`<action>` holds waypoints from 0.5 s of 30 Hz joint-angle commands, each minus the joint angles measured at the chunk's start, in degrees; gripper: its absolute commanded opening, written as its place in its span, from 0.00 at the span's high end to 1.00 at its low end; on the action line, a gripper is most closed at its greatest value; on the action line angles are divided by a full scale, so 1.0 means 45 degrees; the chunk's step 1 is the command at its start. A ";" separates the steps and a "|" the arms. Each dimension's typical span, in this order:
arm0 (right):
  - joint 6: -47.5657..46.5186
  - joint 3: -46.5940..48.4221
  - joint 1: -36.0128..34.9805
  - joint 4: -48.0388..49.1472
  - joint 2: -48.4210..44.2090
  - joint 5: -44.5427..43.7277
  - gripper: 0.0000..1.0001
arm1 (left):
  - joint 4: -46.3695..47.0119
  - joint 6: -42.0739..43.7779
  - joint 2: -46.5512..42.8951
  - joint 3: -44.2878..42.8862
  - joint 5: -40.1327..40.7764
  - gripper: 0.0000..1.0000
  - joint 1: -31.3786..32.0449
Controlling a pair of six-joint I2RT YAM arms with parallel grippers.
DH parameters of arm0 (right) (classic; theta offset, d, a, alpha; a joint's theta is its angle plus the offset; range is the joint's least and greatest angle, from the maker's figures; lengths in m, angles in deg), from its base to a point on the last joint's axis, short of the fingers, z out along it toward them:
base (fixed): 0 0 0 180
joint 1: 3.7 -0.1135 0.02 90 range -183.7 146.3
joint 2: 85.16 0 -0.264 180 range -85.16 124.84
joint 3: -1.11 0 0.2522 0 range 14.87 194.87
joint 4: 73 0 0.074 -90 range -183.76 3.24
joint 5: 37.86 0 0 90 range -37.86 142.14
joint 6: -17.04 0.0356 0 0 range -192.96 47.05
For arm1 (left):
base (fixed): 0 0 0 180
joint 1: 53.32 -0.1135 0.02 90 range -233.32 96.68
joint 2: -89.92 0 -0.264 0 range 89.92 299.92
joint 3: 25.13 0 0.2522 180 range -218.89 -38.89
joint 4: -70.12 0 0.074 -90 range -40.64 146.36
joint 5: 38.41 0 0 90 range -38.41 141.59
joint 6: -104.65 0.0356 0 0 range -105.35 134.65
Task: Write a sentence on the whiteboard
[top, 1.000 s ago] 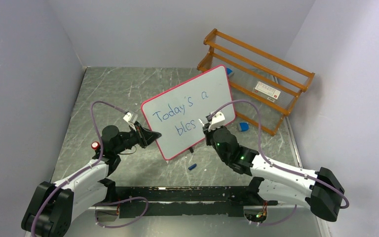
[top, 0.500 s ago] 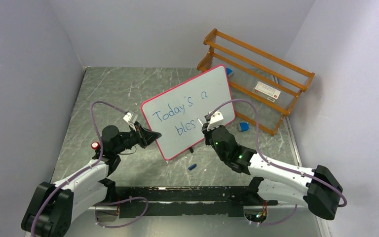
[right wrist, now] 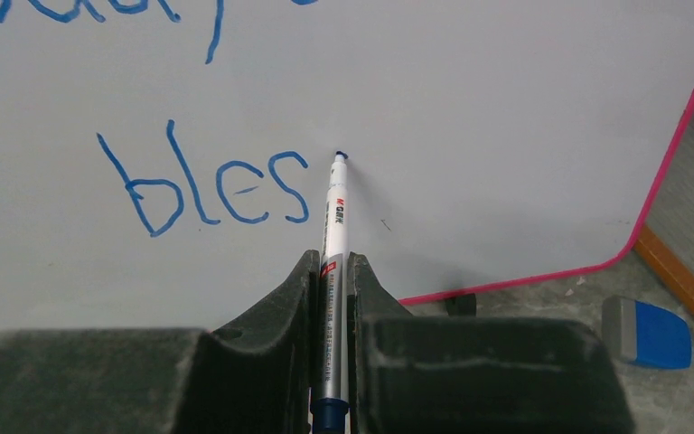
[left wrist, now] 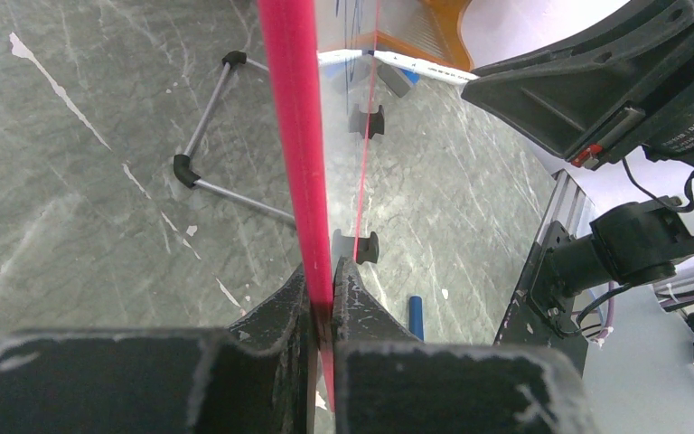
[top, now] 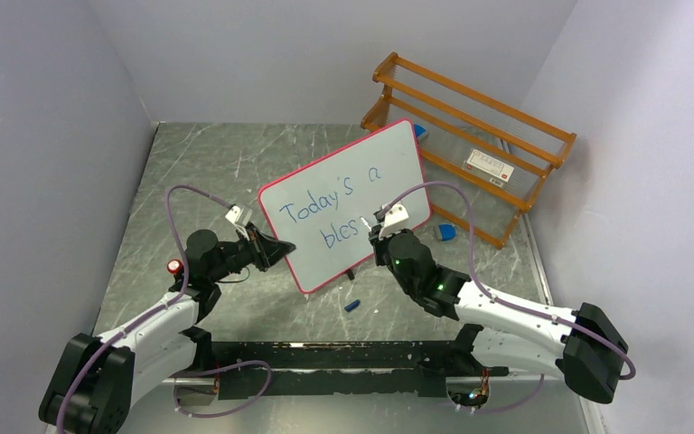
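The whiteboard (top: 348,201), white with a pink-red rim, stands tilted on the table. On it the sentence (top: 325,208) reads "Today's a" over "bles" in blue. My left gripper (top: 273,248) is shut on the board's left rim (left wrist: 300,163), seen edge-on in the left wrist view. My right gripper (top: 375,229) is shut on a silver marker (right wrist: 334,244). Its blue tip (right wrist: 341,155) touches the board just right of "bles" (right wrist: 206,185).
An orange wooden rack (top: 470,145) lies at the back right, with a blue eraser (top: 445,231) in front of it. A blue marker cap (top: 352,306) lies on the table below the board. The board's wire stand (left wrist: 208,136) shows behind it.
The right arm has shifted very slightly left; the writing still ends at "bles". The left arm and the board have not moved.
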 commanded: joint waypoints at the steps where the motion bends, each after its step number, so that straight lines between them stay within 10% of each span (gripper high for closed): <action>1: -0.0020 0.0092 0.0067 0.0602 -0.0195 0.0526 1.00 | -0.0638 0.1082 -0.0027 0.0163 0.0840 0.95 -0.0019; 15: 0.0399 0.0048 0.0078 -0.0220 -0.0365 0.0813 1.00 | -0.0796 0.0987 -0.0268 0.0151 0.1049 0.95 -0.0019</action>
